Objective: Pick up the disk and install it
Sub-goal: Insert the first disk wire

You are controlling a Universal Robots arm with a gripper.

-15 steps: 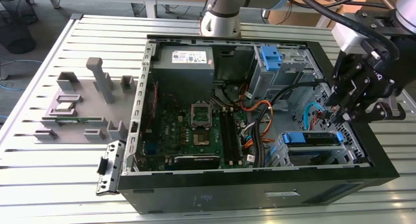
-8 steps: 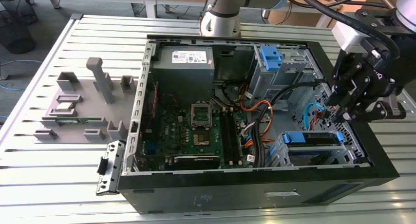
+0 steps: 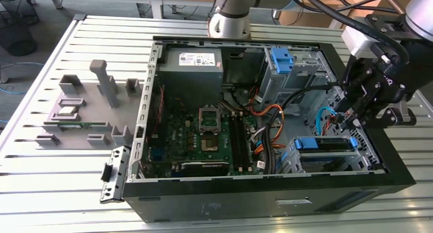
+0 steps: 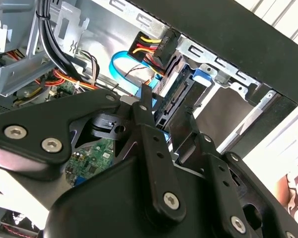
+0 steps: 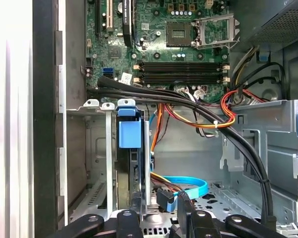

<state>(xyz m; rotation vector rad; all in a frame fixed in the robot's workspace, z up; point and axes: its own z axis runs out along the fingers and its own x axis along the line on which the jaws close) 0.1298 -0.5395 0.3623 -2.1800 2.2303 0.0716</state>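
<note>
The disk [image 3: 325, 144], a drive clipped in a blue plastic bracket, sits in the drive cage at the computer case's front corner, on the exterior view's right. My gripper [image 3: 346, 122] hangs just above it, a small gap away. In the first wrist view the disk [image 5: 129, 134] stands on edge in the cage beyond the gripper [image 5: 160, 204]. In the second wrist view the gripper [image 4: 165, 104] has its two black fingers apart, with the dark edge of the disk [image 4: 175, 91] behind the gap. The gripper is open and holds nothing.
A lone blue bracket [image 3: 281, 58] sits in the far drive cage. The grey power-supply box [image 3: 192, 61] and motherboard [image 3: 203, 131] lie inside the case. Black, orange and blue cables [image 5: 188, 186] run close to the cage. A grey fixture [image 3: 88, 106] with parts stands on the table at the exterior view's left.
</note>
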